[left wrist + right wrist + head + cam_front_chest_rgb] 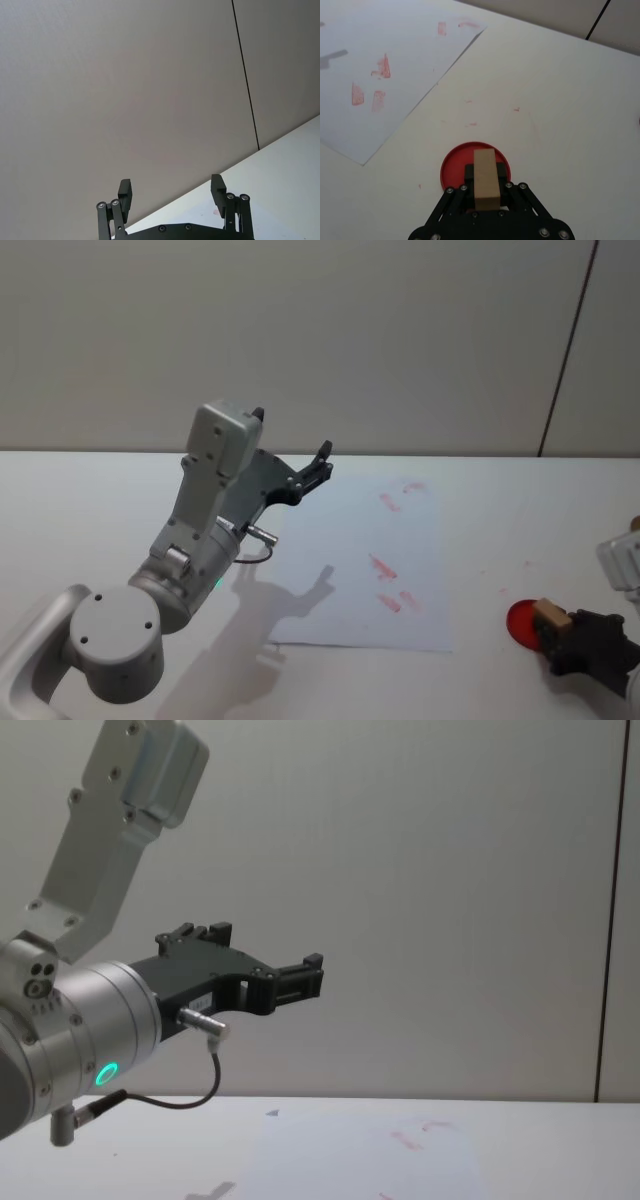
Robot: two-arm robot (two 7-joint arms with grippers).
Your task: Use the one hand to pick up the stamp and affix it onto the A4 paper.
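R black two-finger gripper [485, 173], pale grey housing, table's 4 o'clock in head view: fingers clamped on small light-tan wooden stamp block [485, 181], block over round red ink pad [454, 164]; contact w/ pad can't tell. Thin white A4 sheet w/ faint red marks [400, 70] apart, ~10 o'clock of pad. L gripper [172, 192] raised, fingers apart, empty.

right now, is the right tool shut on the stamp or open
Shut on the stamp: fingers of the right tool press both its sides at the red ink pad. The left tool is raised, open.
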